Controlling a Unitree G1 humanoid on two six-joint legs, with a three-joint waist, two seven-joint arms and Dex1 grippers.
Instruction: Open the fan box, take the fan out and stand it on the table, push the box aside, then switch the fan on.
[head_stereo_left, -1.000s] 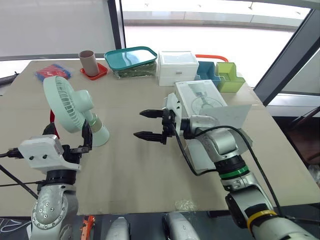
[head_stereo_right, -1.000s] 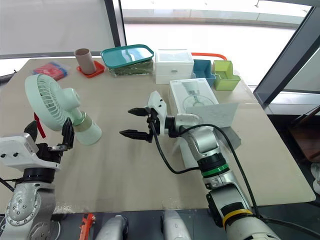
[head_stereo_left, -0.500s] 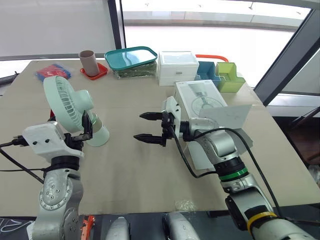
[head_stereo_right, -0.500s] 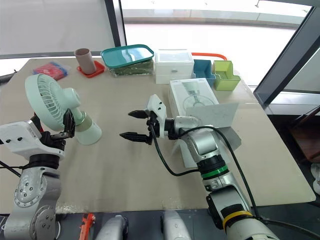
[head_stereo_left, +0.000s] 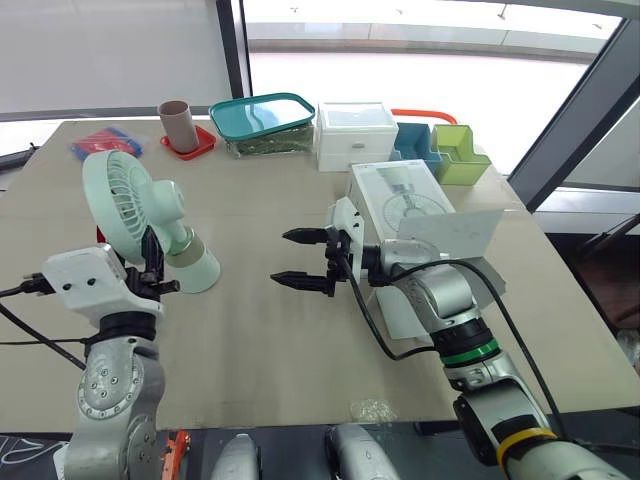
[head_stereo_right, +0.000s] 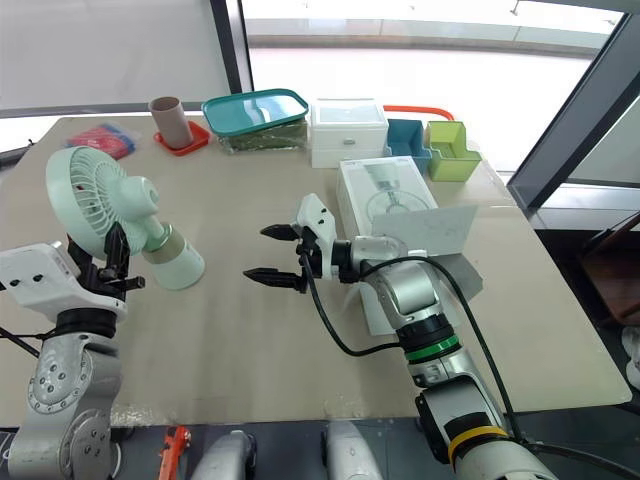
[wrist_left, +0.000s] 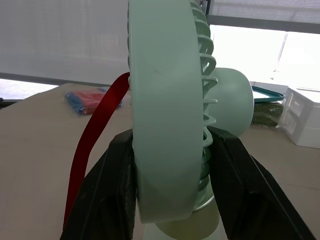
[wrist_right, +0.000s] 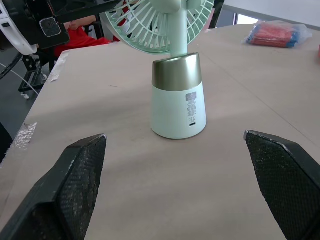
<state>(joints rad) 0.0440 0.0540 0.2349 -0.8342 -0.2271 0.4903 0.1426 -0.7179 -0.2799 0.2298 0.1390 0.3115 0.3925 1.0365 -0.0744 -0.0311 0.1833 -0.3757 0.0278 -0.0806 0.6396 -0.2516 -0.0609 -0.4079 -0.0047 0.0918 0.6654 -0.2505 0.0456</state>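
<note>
The mint-green fan (head_stereo_left: 128, 197) stands upright on the left of the table, on its white and gold base (wrist_right: 178, 97). My left gripper (head_stereo_right: 97, 264) is shut on the lower rim of the fan's head, and its black fingers (wrist_left: 116, 197) press the rim from both sides. My right gripper (head_stereo_left: 282, 257) hangs open above the table between the fan and the box, pointing at the fan's base, with nothing between its fingers (wrist_right: 80, 175). The white fan box (head_stereo_left: 398, 198) lies behind my right arm with its flap (head_stereo_left: 462, 232) standing open.
Along the far edge stand a brown cup on a red coaster (head_stereo_left: 178, 125), a teal-lidded container (head_stereo_left: 262, 118), a white drawer unit (head_stereo_left: 354, 133), and blue (head_stereo_left: 413, 143) and green (head_stereo_left: 460, 152) organisers. A red-blue packet (head_stereo_left: 104, 142) lies far left. A red strap (wrist_left: 90, 150) hangs by the fan.
My left gripper has shifted a little and closed on the rim of the fan's head. The head still faces left. My right gripper has barely shifted.
</note>
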